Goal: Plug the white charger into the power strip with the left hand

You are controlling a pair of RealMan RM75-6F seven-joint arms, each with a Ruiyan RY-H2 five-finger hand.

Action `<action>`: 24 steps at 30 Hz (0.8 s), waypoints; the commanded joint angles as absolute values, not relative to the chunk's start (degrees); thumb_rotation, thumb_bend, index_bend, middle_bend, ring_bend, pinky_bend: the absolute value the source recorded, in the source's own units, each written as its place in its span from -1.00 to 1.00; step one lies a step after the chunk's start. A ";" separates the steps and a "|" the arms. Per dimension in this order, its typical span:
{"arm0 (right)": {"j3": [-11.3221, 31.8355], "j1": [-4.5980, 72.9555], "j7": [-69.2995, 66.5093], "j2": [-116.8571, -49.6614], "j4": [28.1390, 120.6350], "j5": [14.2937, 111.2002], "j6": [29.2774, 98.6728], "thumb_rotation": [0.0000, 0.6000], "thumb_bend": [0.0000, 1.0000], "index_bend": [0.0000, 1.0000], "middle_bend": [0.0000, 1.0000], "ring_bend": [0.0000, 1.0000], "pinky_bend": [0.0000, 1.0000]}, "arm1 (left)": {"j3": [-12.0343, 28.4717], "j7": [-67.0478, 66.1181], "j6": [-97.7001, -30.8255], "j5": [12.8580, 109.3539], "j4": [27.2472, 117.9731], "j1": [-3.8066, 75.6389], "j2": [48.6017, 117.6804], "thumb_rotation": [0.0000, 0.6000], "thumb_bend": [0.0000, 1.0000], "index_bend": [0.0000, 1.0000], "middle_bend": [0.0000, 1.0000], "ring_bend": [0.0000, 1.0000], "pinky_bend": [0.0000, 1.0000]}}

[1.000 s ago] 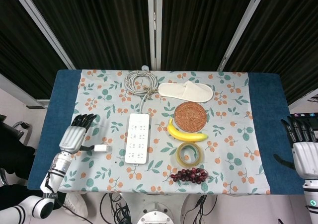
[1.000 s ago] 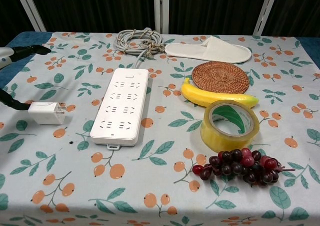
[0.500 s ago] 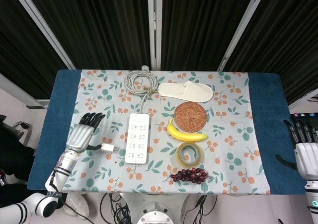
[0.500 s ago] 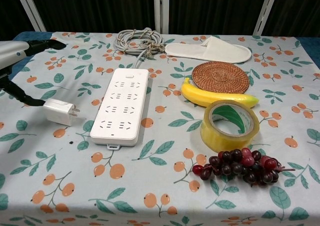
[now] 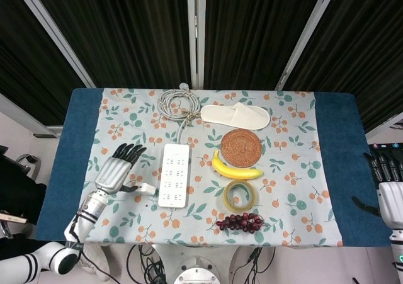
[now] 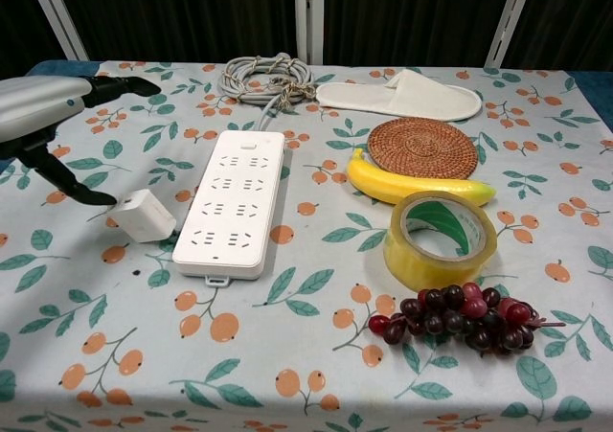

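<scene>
The white charger lies tilted on the floral cloth, just left of the white power strip, its near end almost touching the strip's edge. My left hand is beside it on the left. Its fingers are spread and stretched forward above the cloth, and its dark thumb tip touches the charger's left side. Nothing sits between the fingers. My right hand hovers off the table's right edge with fingers apart, holding nothing.
The strip's grey cable coil lies at the back. Right of the strip are a white slipper, a woven coaster, a banana, a tape roll and dark grapes.
My left hand has moved right toward the power strip, and the charger has slid right with it and turned, ending up next to the strip's left edge. The right hand barely moved.
</scene>
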State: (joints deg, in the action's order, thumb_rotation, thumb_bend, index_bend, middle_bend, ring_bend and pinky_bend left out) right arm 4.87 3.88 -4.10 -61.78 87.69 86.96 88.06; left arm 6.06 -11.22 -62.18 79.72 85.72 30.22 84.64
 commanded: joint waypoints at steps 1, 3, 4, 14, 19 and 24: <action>4.83 3.75 -4.63 -61.89 87.22 86.89 88.12 1.00 -0.95 -1.00 -1.00 -1.00 -1.00 | 5.88 -12.11 -61.97 79.50 86.60 30.51 84.46 1.00 -0.83 -0.94 -0.95 -1.00 -1.00; 4.81 3.67 -5.01 -61.94 86.92 86.91 88.18 1.00 -0.95 -1.00 -1.00 -1.00 -1.00 | 5.75 -12.57 -62.04 79.49 87.36 30.58 84.21 1.00 -0.83 -0.94 -0.95 -1.00 -1.00; 4.81 3.66 -5.16 -61.95 86.82 86.94 88.21 1.00 -0.95 -1.00 -1.00 -1.00 -1.00 | 5.71 -12.77 -62.10 79.48 87.80 30.57 83.95 1.00 -0.83 -0.94 -0.95 -1.00 -1.00; 5.58 4.71 -5.38 -58.87 88.84 89.39 89.11 1.00 -0.94 -1.00 -1.00 -1.00 -1.00 | 3.17 -9.61 -66.78 82.72 94.19 27.36 79.32 1.00 -0.81 -0.54 -0.68 -0.87 -0.81; 6.54 5.45 -4.76 -56.44 90.85 89.92 89.48 1.00 -0.94 -1.00 -1.00 -1.00 -1.00 | 2.06 -9.12 -65.64 81.39 92.80 26.78 81.30 1.00 -0.71 -0.45 -0.45 -0.70 -0.67; 6.61 5.77 -4.15 -55.69 91.95 90.04 89.20 1.00 -0.94 -1.00 -1.00 -1.00 -1.00 | 2.41 -10.44 -64.88 80.57 89.98 27.31 84.96 1.00 -0.66 -0.45 -0.42 -0.68 -0.67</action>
State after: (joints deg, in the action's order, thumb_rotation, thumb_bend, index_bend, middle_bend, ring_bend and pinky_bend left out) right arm 6.64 5.71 -4.20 -55.73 91.86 90.02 89.29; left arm 2.22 -10.01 -65.16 80.96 90.87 27.09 83.85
